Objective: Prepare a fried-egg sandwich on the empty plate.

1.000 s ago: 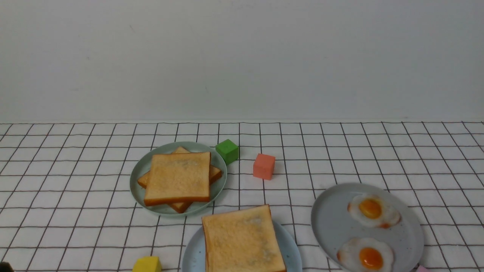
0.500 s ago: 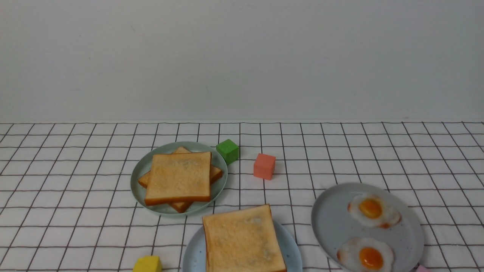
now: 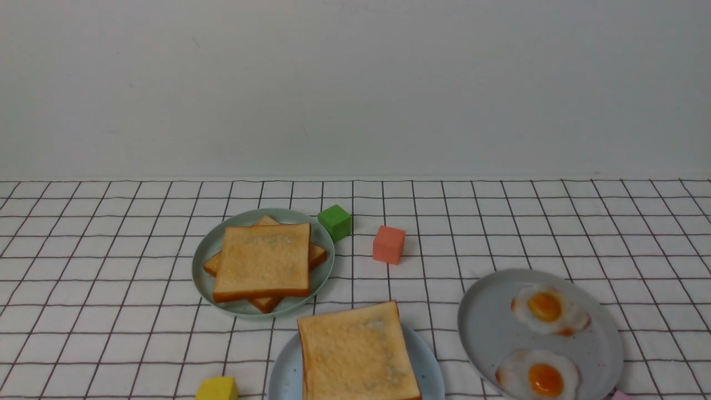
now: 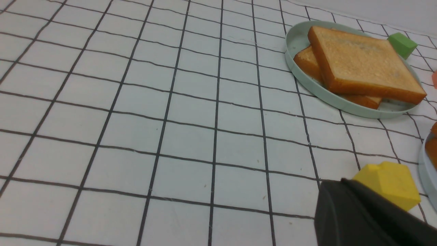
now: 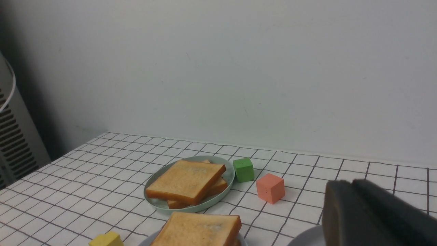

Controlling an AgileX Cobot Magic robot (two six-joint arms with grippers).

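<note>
Two stacked toast slices lie on the pale blue plate (image 3: 286, 373) at the table's near edge. The fried eggs (image 3: 549, 311) on the grey plate (image 3: 487, 328) look thin, floppy and light; pinch one at its white rim. Both arms' fingers are shut.

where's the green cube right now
In the front view the green cube sits left of centre, against the far right rim of the green plate of toast, with the pink cube to its right.
</note>
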